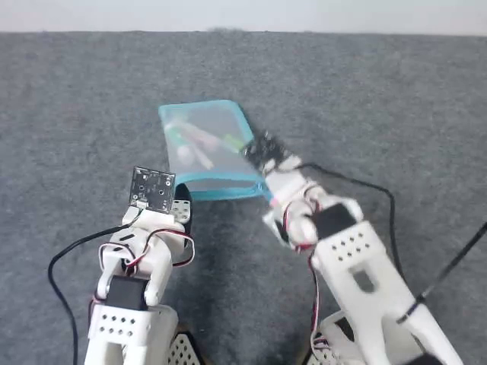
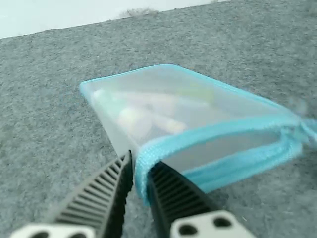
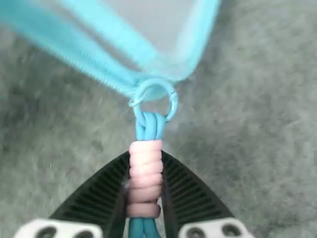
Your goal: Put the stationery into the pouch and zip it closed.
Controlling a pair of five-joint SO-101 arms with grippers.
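Now, left tool [image 2: 140, 166] pinching pouch [image 2: 168, 99] corner, right tool [image 3: 145, 157] clamped on zipper pull [image 3: 145, 181], stationery [image 2: 143, 118] seemingly inside, grey mat [image 2: 44, 129].

Grey felt mat [image 1: 68, 99] below a pale wall [image 1: 243, 14].
The mat runs to a straight far edge, where the plain wall begins.

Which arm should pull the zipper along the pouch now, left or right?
Right. The right claw is shut on the zipper pull, so it can likely draw it along. The left claw pinches the edge of the pouch, which suits anchoring.
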